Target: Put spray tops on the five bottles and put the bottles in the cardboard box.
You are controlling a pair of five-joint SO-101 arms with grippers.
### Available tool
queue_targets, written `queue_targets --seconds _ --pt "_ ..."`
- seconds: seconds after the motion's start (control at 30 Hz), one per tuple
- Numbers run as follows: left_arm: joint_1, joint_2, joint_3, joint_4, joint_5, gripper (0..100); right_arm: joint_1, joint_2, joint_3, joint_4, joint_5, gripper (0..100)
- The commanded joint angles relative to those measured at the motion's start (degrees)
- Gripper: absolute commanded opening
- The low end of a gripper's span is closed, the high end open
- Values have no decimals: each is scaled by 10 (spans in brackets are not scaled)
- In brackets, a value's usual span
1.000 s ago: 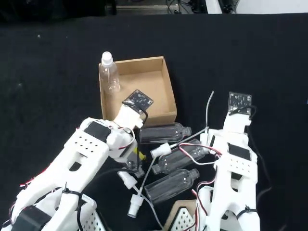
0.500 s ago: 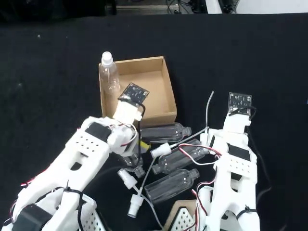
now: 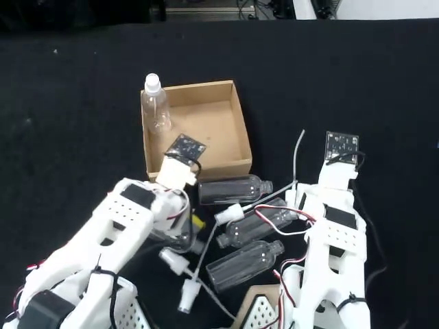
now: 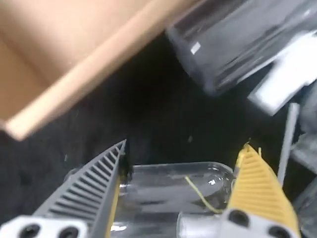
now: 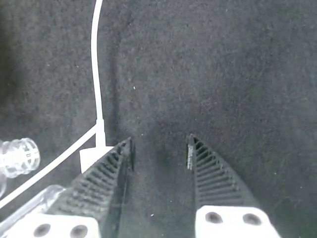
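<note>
Since the earlier frame the left arm [image 3: 116, 233] has come down a little beside the cardboard box [image 3: 226, 168], and two loose spray tops [image 3: 172, 259] have slid with it. The left pincer [image 4: 184, 148] pinches a clear bottle [image 4: 173, 181] lying on the black surface [image 3: 357, 82] near the box wall. The right pincer [image 5: 158, 141], spread and empty, hangs over the surface beside a white tube [image 5: 94, 64]. Three more bottles [image 3: 243, 264] lie between the arms.

The cardboard box [image 3: 219, 166] lies open, bottle [image 3: 155, 106] at its corner; three bottles [image 3: 254, 227] crowd its front.
</note>
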Motion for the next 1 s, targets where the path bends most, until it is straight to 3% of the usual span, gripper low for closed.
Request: queue_targets --seconds 0.0,0.2,0.47,0.73,0.83,0.97 --pt "-36 -11 -76 93 -11 324 4 -19 -2 -18 3 155" --pt "-95 -11 -119 186 -91 324 4 -19 -2 -18 3 155" --pt "-254 -11 -95 171 -187 324 4 -19 0 -18 3 155" --pt "-307 -11 -110 179 -262 324 4 -19 0 -19 3 155" --pt "-315 -11 -172 229 -281 324 4 -19 0 -20 3 155" --pt "-313 -9 -311 361 -357 324 4 -19 0 -20 3 155"
